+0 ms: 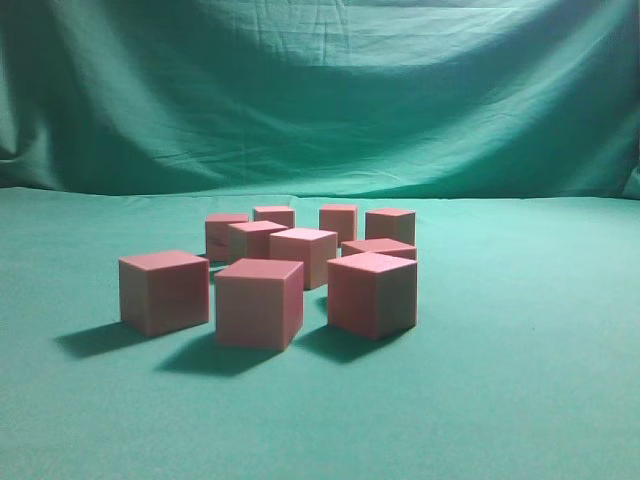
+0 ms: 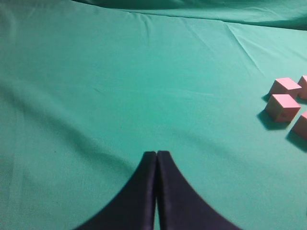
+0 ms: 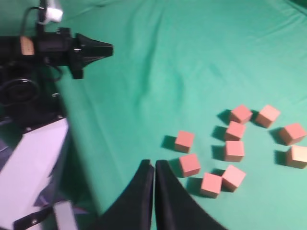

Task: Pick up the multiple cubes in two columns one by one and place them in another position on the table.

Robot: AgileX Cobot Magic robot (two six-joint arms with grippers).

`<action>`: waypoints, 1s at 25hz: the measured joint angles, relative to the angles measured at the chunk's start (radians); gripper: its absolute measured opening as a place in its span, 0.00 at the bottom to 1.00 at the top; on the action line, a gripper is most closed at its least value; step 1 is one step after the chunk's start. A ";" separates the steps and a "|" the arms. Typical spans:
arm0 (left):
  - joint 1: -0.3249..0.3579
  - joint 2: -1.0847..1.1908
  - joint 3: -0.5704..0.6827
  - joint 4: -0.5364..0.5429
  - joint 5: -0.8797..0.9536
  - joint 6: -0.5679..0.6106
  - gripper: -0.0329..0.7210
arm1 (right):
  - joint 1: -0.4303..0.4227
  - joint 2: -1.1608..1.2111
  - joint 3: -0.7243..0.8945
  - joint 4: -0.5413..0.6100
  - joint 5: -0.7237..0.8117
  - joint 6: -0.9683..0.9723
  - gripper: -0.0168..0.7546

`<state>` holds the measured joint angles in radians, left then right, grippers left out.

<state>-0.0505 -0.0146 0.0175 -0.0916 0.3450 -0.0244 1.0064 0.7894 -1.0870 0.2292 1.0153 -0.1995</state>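
Several pink cubes (image 1: 259, 301) stand loosely grouped on the green cloth in the middle of the exterior view. No gripper shows in that view. In the right wrist view the cubes (image 3: 234, 150) lie to the right of my right gripper (image 3: 154, 163), which is shut, empty and high above the cloth. In the left wrist view my left gripper (image 2: 157, 154) is shut and empty over bare cloth, and a few cubes (image 2: 282, 107) sit at the right edge.
The green cloth (image 1: 520, 380) covers the table and hangs as a backdrop. In the right wrist view the left arm (image 3: 62, 48) and a white robot base (image 3: 29, 163) stand at the left, off the table edge.
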 joint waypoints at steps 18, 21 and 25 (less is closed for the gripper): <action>0.000 0.000 0.000 0.000 0.000 0.000 0.04 | -0.649 -0.491 0.707 -0.038 -0.642 0.000 0.02; 0.000 0.000 0.000 0.000 0.000 0.000 0.04 | -0.746 -0.590 0.848 -0.036 -0.713 0.000 0.02; 0.000 0.000 0.000 0.000 0.000 0.000 0.04 | -0.829 -0.719 1.001 -0.036 -0.740 0.000 0.02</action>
<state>-0.0505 -0.0146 0.0175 -0.0916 0.3450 -0.0244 0.1778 0.0708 -0.0862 0.1930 0.2758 -0.1995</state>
